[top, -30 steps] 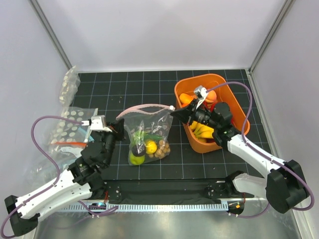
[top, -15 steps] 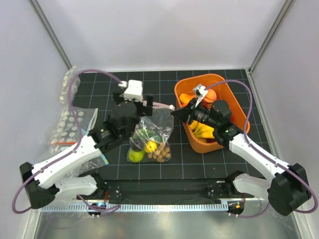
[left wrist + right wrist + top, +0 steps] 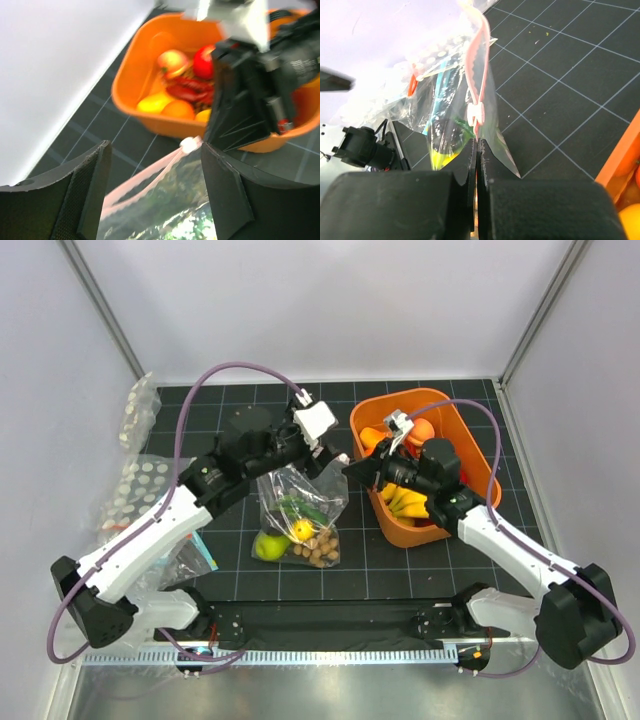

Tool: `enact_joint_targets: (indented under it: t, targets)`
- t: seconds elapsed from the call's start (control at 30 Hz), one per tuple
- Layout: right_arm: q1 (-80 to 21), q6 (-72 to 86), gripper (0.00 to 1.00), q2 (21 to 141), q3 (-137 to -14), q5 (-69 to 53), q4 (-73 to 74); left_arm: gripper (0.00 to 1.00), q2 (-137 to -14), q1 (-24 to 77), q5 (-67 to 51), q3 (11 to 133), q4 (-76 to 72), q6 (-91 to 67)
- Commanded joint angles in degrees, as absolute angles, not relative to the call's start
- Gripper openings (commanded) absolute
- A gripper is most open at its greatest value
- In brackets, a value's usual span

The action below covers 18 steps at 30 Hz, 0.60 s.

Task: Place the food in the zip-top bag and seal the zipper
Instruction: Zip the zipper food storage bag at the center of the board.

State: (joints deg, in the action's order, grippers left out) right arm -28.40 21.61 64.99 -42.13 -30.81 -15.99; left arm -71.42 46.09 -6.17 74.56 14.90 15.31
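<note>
The zip-top bag (image 3: pixel 303 502) stands on the dark mat with food inside: a green piece (image 3: pixel 266 546), a yellow one (image 3: pixel 301 530) and a brown nut cluster (image 3: pixel 321 551). My right gripper (image 3: pixel 348 468) is shut on the bag's right top corner. In the right wrist view its jaws (image 3: pixel 477 145) pinch the plastic just below the white slider (image 3: pixel 476 114) on the pink zipper (image 3: pixel 479 60). My left gripper (image 3: pixel 325 453) hovers over the same end, open. Its fingers (image 3: pixel 90 190) straddle the zipper (image 3: pixel 150 175) without touching it, with the slider (image 3: pixel 188 144) just ahead.
An orange tub (image 3: pixel 470 445) right of the bag holds more toy fruit, bananas (image 3: pixel 405 502) among them; my right arm reaches across it. Other clear dotted bags (image 3: pixel 145 495) lie at the left edge of the mat, one more (image 3: pixel 138 412) at the back left.
My left gripper let go of the bag's left top corner, opened, and swung up and across to the bag's right end near the slider. The right gripper has held still.
</note>
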Motion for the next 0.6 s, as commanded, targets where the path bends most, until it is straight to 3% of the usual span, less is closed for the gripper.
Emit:
enact_joint_targets:
  t: [0.0,0.33,0.57]
  targets:
    - [-28.65,21.54,0.01,62.93,-43.51,-32.78,-17.23,0.75,-73.73,43.86,-28.36,78.74,19.15,21.17]
    - [-28.65,19.25,0.01,60.56,-42.72,-34.54,-16.44,0.72,-84.63,38.32,-50.18,89.53,31.45,31.98]
    - [-28.92,18.9,0.01,59.24,-42.45,-34.89,-16.08,0.52,-92.89,36.56,-57.38,99.12,44.9,41.12]
